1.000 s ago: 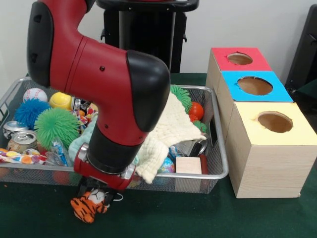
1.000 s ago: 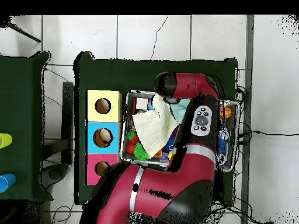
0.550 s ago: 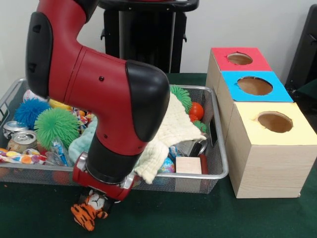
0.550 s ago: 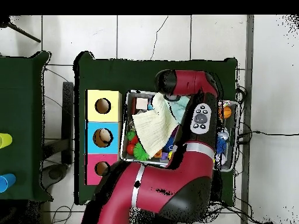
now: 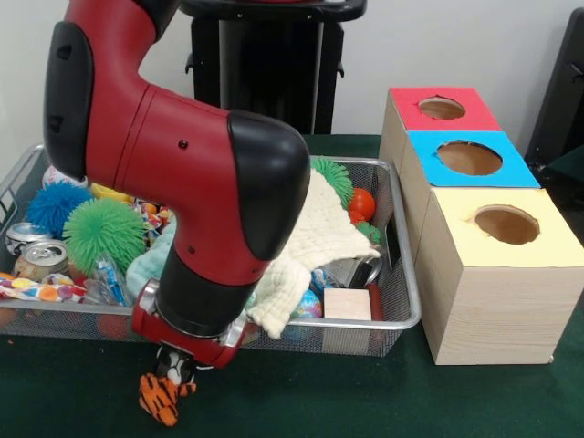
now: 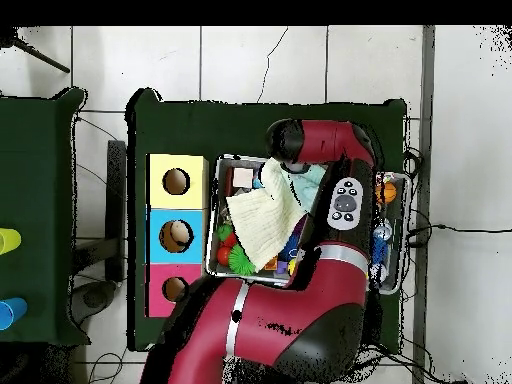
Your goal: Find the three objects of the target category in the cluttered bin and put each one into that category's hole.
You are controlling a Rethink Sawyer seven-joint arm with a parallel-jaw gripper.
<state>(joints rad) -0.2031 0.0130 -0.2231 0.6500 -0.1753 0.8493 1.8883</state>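
Note:
A small orange-and-black striped tiger plush (image 5: 161,398) lies in my gripper (image 5: 173,370), which is shut on its upper part. It rests just outside the near wall of the wire bin (image 5: 402,320), on the green table. The thick red arm hides much of the bin's middle. To the right stand three wooden boxes with round holes: a red-topped box (image 5: 443,108), a blue-topped box (image 5: 470,157) and a yellow-topped box (image 5: 506,224). In the overhead view the arm's wrist (image 6: 292,141) covers the gripper and the tiger.
The bin holds a cream cloth (image 5: 326,233), a green spiky ball (image 5: 103,230), a blue spiky ball (image 5: 53,205), drink cans (image 5: 41,258), a wooden block (image 5: 347,304) and an orange ball (image 5: 362,203). Overhead, the yellow box (image 6: 177,181) lies left of the bin.
The wrist has drifted slightly towards the table's near edge, and the tiger plush now lies a little shifted and turned on the table, with the gripper closed on it.

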